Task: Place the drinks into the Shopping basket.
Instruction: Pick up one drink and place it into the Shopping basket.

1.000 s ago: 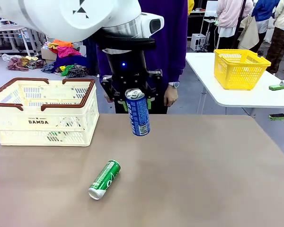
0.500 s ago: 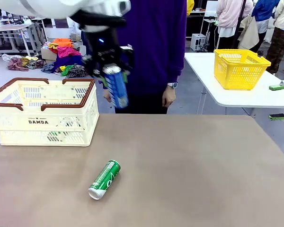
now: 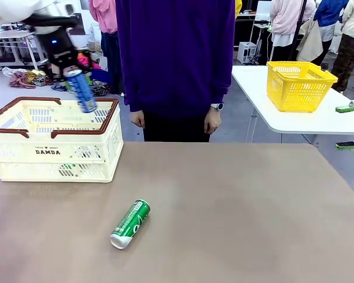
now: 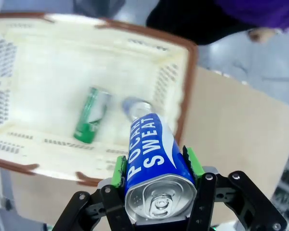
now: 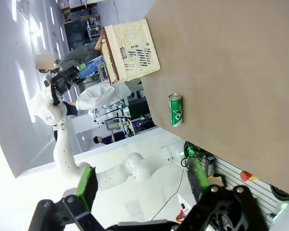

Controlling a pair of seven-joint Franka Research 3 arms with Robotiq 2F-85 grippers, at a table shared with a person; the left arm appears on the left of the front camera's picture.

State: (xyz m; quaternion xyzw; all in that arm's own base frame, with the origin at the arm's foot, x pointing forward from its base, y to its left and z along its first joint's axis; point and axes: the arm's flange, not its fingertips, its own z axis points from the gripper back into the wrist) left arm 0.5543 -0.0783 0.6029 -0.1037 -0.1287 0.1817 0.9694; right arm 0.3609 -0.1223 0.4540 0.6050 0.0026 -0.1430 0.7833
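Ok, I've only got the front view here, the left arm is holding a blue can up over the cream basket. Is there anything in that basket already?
Observer: Yes, a green can lies on the floor of the DAMDA basket, with a second can beside it.
Operator: What does the held can say?
Observer: The blue can reads POCARI SWEAT.
Operator: Is the grip solid?
Observer: The left gripper has a green pad on each side of it.
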